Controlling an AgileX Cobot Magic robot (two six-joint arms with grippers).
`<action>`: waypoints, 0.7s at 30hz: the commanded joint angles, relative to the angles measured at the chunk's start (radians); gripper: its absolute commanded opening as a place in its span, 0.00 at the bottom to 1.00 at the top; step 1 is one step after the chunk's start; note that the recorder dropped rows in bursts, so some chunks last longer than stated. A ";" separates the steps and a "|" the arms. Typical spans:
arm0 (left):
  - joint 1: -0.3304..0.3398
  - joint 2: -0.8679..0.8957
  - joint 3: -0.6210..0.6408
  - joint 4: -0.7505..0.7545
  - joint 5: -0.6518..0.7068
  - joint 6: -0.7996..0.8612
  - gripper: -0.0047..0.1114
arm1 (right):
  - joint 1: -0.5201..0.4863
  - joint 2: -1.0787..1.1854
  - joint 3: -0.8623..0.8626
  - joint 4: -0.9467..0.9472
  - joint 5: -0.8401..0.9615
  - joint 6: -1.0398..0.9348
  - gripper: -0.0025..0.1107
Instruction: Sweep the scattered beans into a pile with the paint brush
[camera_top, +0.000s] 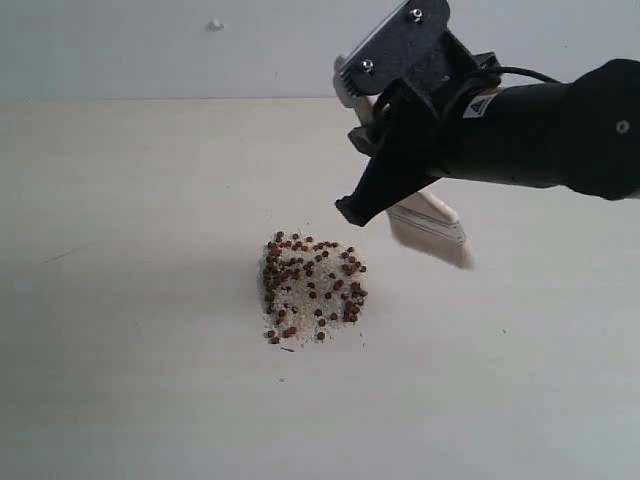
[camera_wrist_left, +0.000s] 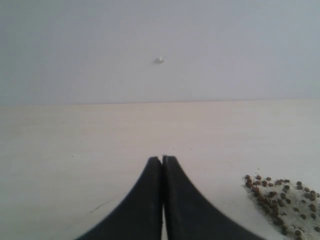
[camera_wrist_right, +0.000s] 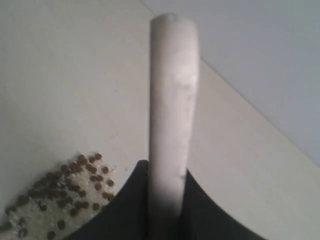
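Fingers (camera_wrist_right: 125, 215), right gripper (camera_wrist_right: 168, 177): clamped on the paint brush (camera_wrist_right: 172, 90), one finger on each side of it.
Fingers, left gripper (camera_wrist_left: 162, 167): pressed together, holding nothing.
Paint brush, place: in the exterior view its blurred pale end sits near the pile at about 2 o'clock, apart from the beans; whether it touches the table (camera_top: 120, 300) cannot be told.
Beans (camera_top: 310, 290): gathered in one compact patch near the table's middle, mingled with whitish crumbs.
Stragglers: a few loose beans at the patch's 6 to 7 o'clock edge, just beside the rest; none seen well apart.
White speck (camera_top: 215, 25): far off at 11 o'clock, not part of the lot.
Done, as judged: the gathering — most of the job.
Left, as judged: drawing in the ragged lower edge, perhaps tightening the heap.
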 joint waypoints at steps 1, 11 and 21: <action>-0.002 -0.005 0.002 0.004 -0.003 0.001 0.04 | 0.091 -0.056 -0.010 -0.003 -0.046 0.037 0.02; -0.002 -0.005 0.002 0.004 -0.003 0.001 0.04 | 0.228 -0.160 -0.010 -0.003 -0.032 0.258 0.02; -0.002 -0.005 0.002 0.004 -0.003 0.001 0.04 | 0.228 -0.162 0.001 -0.003 -0.014 0.286 0.02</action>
